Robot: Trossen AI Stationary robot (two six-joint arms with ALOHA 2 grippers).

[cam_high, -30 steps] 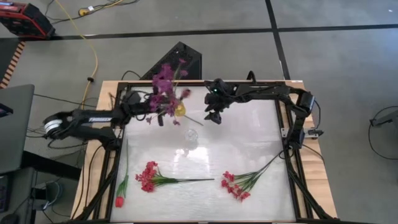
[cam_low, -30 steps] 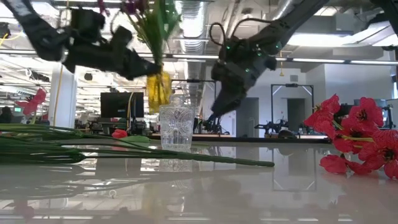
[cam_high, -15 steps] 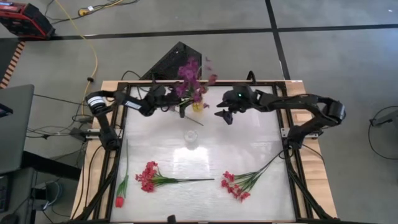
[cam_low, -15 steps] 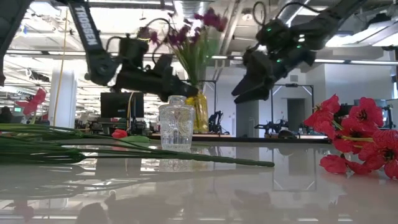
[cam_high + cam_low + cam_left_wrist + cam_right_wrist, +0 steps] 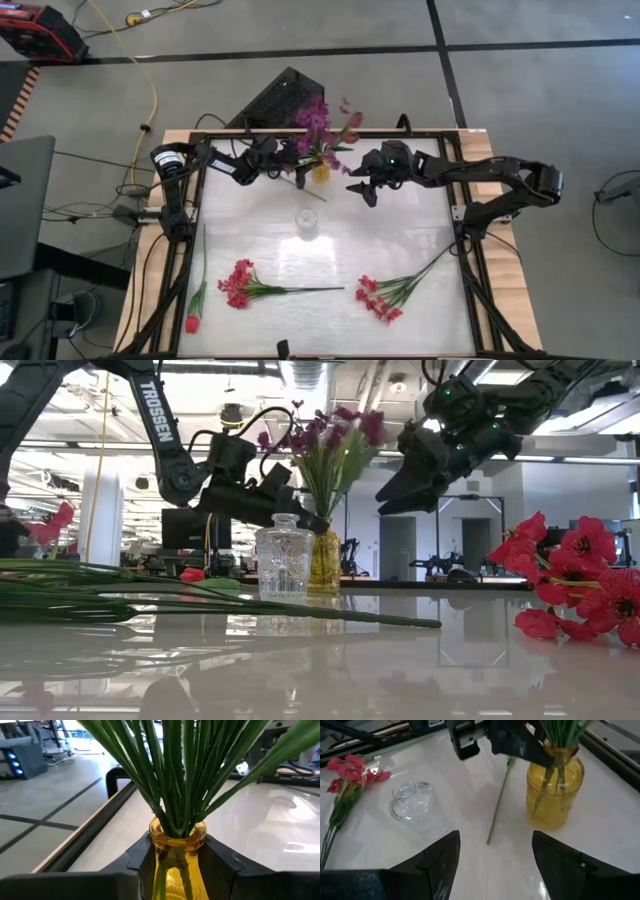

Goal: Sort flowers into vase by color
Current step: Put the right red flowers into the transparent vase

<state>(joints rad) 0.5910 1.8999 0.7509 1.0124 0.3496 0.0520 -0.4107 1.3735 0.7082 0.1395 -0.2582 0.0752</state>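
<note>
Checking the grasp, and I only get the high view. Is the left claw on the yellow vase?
Observer: Yes. The left wrist view shows the left claw closed against both sides of the yellow vase at its neck.
Operator: Vase down or lifted?
Observer: Down. The low view shows its base on the table.
Operator: Right claw?
Observer: The right claw is open and empty in its own wrist view, above the table to the right of both the clear vase and the yellow one.
</note>
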